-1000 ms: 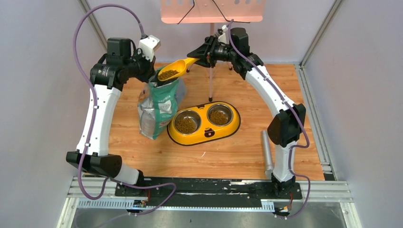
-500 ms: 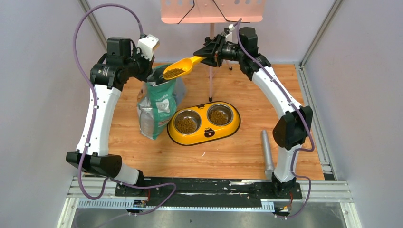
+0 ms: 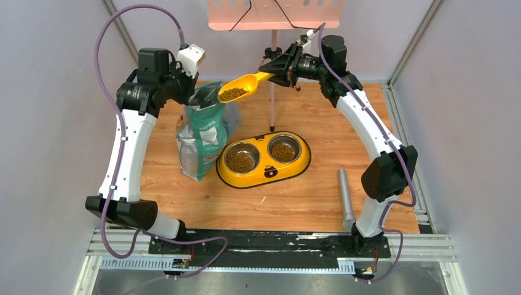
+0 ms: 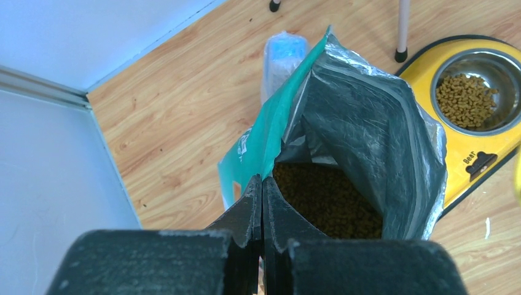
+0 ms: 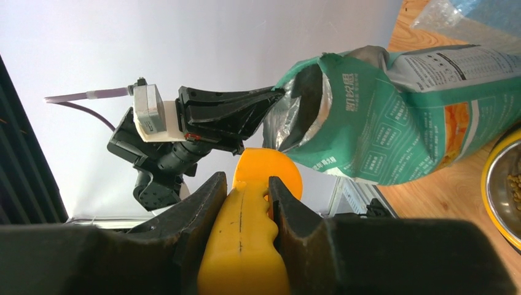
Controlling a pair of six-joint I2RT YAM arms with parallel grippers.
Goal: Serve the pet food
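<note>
Looking down from above, we see the right claw [image 3: 274, 69] clamped on the handle of the yellow scoop [image 3: 241, 89]. The wrist view confirms it, with both fingers pressed against the handle's sides. The scoop carries a heap of pet food [image 3: 233, 94] and hangs in the air just beside the open mouth of the bag [image 3: 206, 132], clear of it.

The scoop's long axis runs from the claw toward the left arm, with the loaded end lower than the handle. The yellow feeder [image 3: 265, 167] sits on the table nearer the arm bases and well below the scoop. We judge the next move as a carry toward us and downward, then a roll of the wrist. The right arm does this alone, since it holds the load. Both bowls already hold kibble [image 4: 465, 100], and more lies inside the bag [image 4: 325, 196].

The right arm stretches high and far back, its wrist turned toward the left. The left arm arches over the bag, and the left claw [image 4: 262, 182] pinches the bag's rim, its jaws fully together on the thin edge.
</note>
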